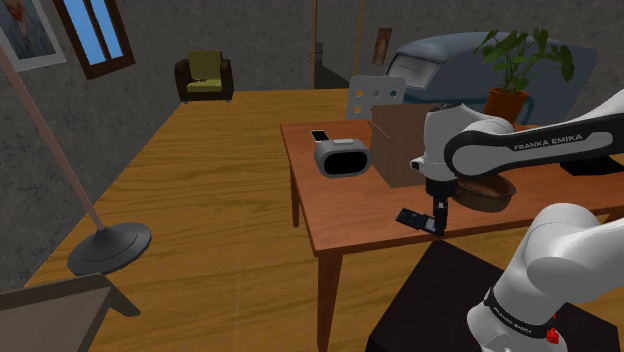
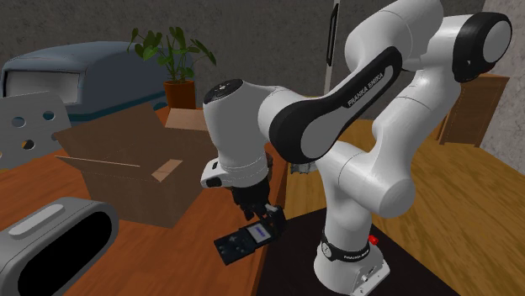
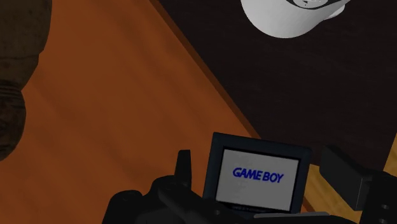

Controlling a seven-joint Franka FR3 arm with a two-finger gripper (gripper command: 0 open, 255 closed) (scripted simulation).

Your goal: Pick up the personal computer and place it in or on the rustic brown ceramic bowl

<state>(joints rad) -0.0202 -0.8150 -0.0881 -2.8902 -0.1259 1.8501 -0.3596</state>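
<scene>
Game Boy console [image 3: 257, 175], one of it, sits between the jaws near the worktop [image 1: 340, 215] edge. The jaws are spread, one finger on each side with a slim gap showing. Just beyond it is one brown bowl [image 1: 497, 195]. Further out are one cardboard box [image 1: 395, 150], one grey speaker [image 1: 343, 157] and one potted plant [image 1: 515, 60].

both exterior views share the table [image 1: 350, 205], shoulder far, second near.
</scene>
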